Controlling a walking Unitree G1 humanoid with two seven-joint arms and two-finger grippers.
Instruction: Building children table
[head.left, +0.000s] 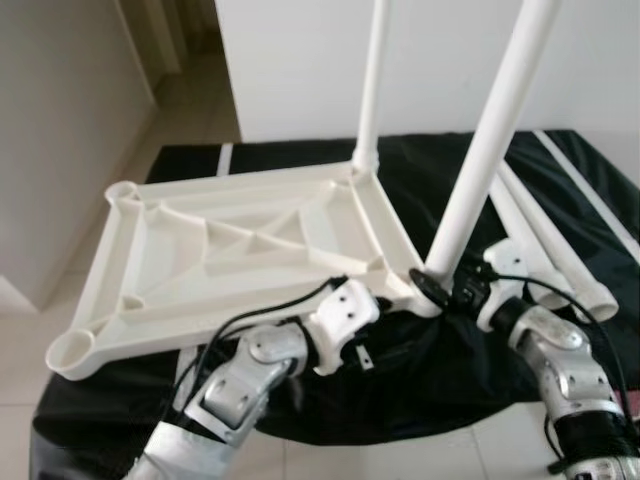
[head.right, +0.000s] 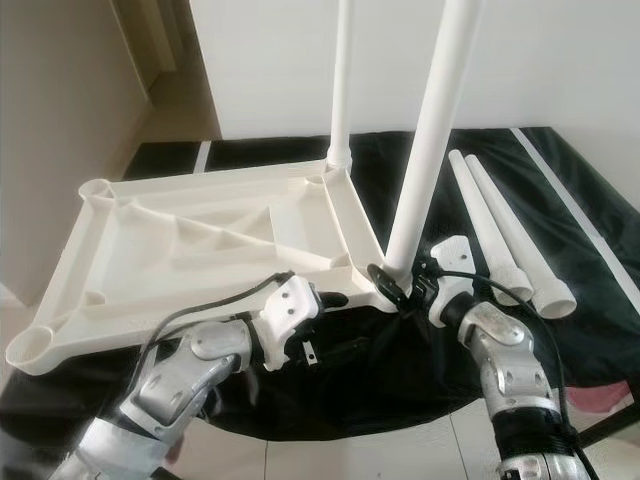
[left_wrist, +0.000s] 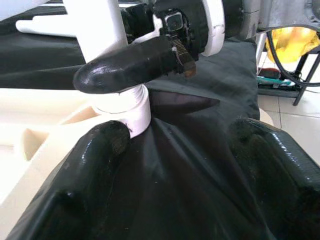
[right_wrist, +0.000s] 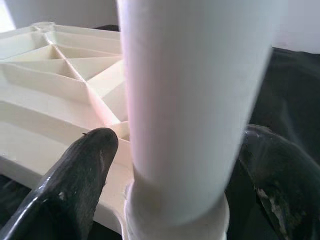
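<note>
A white plastic table top (head.left: 230, 240) lies upside down on a black cloth (head.left: 450, 370). Two white legs stand upright in its right-hand corner sockets, a far leg (head.left: 372, 90) and a near leg (head.left: 480, 160). My right gripper (right_wrist: 177, 137) is shut on the near leg (right_wrist: 185, 100) just above its socket (left_wrist: 131, 112), one black finger (left_wrist: 130, 65) lying across the leg. My left gripper (left_wrist: 177, 132) is open, low at the table top's front edge beside that socket, with just cloth between its fingers. Two loose legs (head.right: 500, 230) lie on the cloth at the right.
A white wall (head.left: 300, 60) rises right behind the cloth. Pale tiled floor (head.left: 190, 100) runs off to the far left past a beige wall (head.left: 60, 130). The cloth's front edge hangs near my arms. A yellow object (left_wrist: 290, 45) and a black frame sit beyond the right side.
</note>
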